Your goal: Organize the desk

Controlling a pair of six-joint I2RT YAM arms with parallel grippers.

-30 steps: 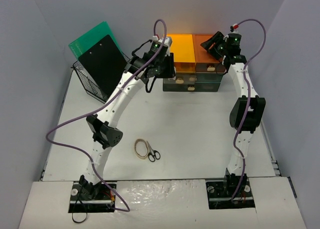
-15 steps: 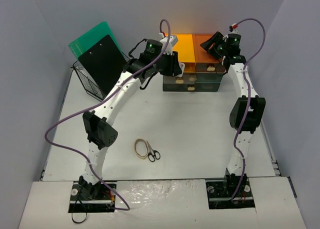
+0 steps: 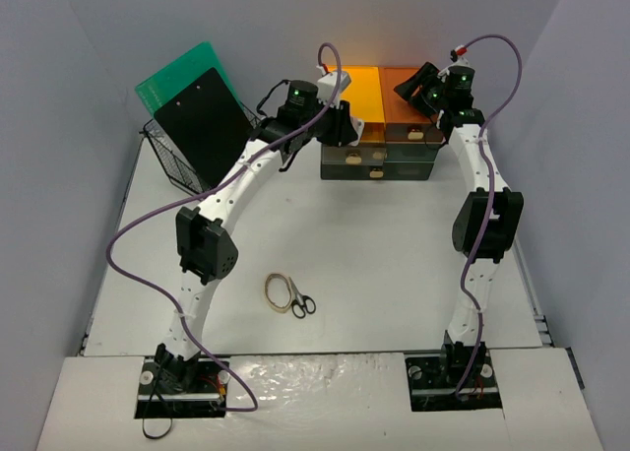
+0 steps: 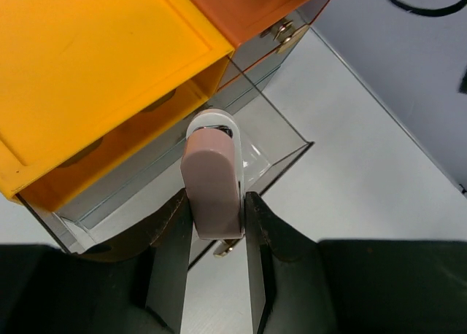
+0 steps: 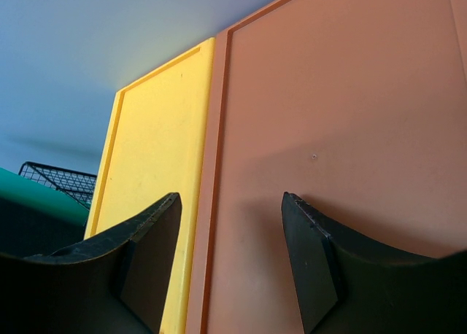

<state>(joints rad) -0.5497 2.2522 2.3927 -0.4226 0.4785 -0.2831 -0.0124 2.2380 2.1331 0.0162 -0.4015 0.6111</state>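
**A:** Two claws are up at the drawer unit (image 3: pixel 379 151), which sits at the far edge of the tabletop (image 3: pixel 384 254). What's on your screen for the left one?

**B:** I see the left claw (image 4: pixel 216 210) pinching a pinkish block (image 4: pixel 211 177) with a rounded pale tip, both fingers pressed to its sides. In the wrist view the tip lies over the pulled-out clear drawer (image 4: pixel 273 130), under the yellow one. I can't tell whether it touches the plastic.

**A:** And the right?

**B:** The right claw (image 5: pixel 230 201) is spread, with nothing between its fingers, just above the unit's brown-orange top panel.

**A:** Where's the tabletop in all this?

**B:** It's the white surface running from the arm bases to the back wall. On my overhead view, scissors (image 3: pixel 303 305) lie near the front, touching a loop of rubber bands (image 3: pixel 278 291). A black wire basket (image 3: pixel 177 170) stands in the far-left corner with a black clipboard (image 3: pixel 202 126) leaning in it.
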